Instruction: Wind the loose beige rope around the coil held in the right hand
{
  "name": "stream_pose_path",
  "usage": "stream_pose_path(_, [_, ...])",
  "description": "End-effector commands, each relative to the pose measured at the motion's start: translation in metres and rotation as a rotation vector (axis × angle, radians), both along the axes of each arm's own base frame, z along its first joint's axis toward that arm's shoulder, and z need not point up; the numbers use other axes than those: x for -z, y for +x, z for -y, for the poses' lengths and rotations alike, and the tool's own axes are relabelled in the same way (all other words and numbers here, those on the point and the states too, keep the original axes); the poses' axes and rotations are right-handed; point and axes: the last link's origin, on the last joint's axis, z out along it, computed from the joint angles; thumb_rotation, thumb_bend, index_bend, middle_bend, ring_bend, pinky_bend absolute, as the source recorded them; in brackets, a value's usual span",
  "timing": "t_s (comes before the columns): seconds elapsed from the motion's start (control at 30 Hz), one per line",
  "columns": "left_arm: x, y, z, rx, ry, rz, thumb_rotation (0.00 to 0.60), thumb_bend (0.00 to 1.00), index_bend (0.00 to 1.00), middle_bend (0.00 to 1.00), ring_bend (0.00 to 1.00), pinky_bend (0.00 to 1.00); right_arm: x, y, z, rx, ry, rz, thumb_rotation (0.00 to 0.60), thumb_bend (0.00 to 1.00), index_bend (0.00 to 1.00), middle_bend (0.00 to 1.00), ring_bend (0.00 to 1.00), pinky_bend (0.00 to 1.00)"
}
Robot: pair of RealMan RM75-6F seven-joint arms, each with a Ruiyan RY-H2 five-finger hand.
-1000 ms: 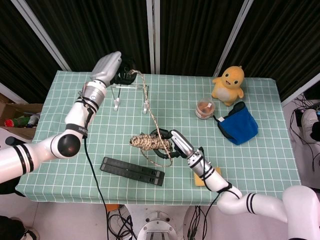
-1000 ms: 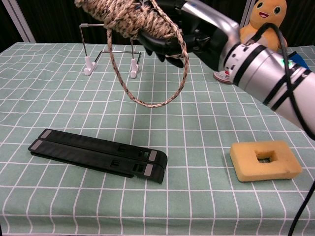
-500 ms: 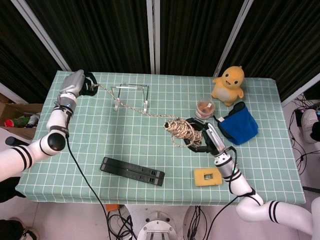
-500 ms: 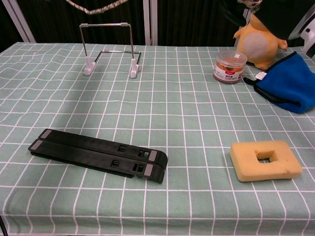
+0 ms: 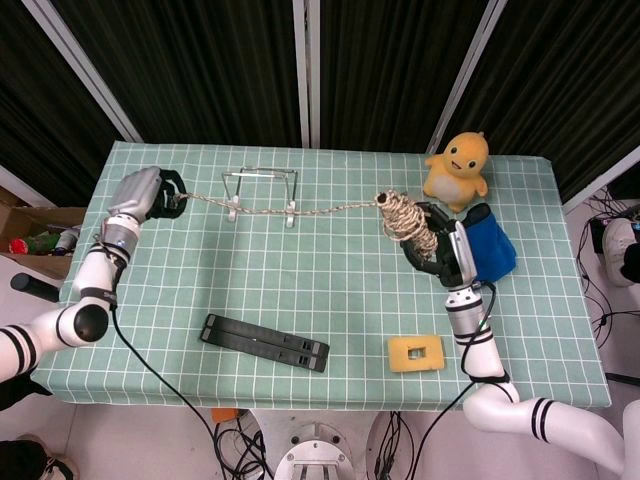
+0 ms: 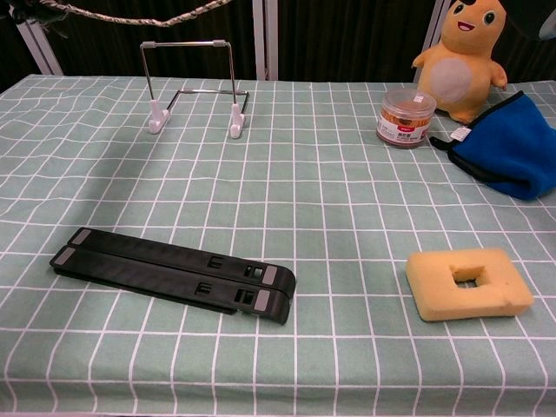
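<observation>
The beige rope coil is held up at the right of the table by my right hand, whose dark fingers grip its lower end. From the coil a loose strand of rope runs nearly straight leftward over the wire stand. My left hand pinches the far end of that strand near the table's left edge. In the chest view the rope strand crosses the top left corner, with a dark bit of the left hand at its end. A dark bit of the right hand shows in the top right corner; the coil lies outside the chest view.
A wire stand stands at the back left under the rope. A black folded bar lies front left, a yellow sponge front right. A small jar, a blue cloth and a yellow duck toy sit back right.
My right hand has carried the coil from the table's middle to the right and up. My left hand has swung out to the left edge. The rope between them is now stretched almost straight.
</observation>
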Motion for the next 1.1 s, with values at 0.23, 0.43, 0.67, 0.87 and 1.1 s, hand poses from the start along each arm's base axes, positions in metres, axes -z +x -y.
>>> stream_pose_path(0.23, [-0.002, 0.012, 0.073, 0.220, -0.018, -0.072, 0.600, 0.51, 0.80, 0.76, 0.68, 0.81, 0.009, 0.003, 0.029, 0.147, -0.073, 0.020, 0.600, 0.66, 0.89, 0.75, 0.68, 0.91])
stream_pose_path(0.43, [-0.014, 0.053, 0.110, 0.354, -0.016, 0.066, 0.600, 0.51, 0.80, 0.76, 0.68, 0.81, 0.031, 0.009, 0.054, 0.199, -0.110, -0.183, 0.600, 0.66, 0.89, 0.75, 0.68, 0.91])
stream_pose_path(0.67, [-0.023, 0.122, 0.141, 0.591, -0.006, 0.174, 0.600, 0.51, 0.81, 0.76, 0.69, 0.82, 0.065, 0.033, 0.064, 0.154, -0.044, -0.319, 0.600, 0.66, 0.89, 0.75, 0.68, 0.91])
stream_pose_path(0.87, [-0.022, 0.185, 0.149, 0.802, -0.012, 0.135, 0.600, 0.51, 0.81, 0.76, 0.69, 0.82, 0.100, 0.061, 0.052, 0.000, 0.017, -0.473, 0.600, 0.66, 0.89, 0.75, 0.68, 0.90])
stream_pose_path(1.1, [-0.018, 0.227, 0.126, 0.737, -0.096, 0.240, 0.600, 0.51, 0.81, 0.76, 0.69, 0.82, 0.127, 0.101, 0.024, -0.216, 0.028, -0.552, 0.600, 0.65, 0.89, 0.75, 0.68, 0.91])
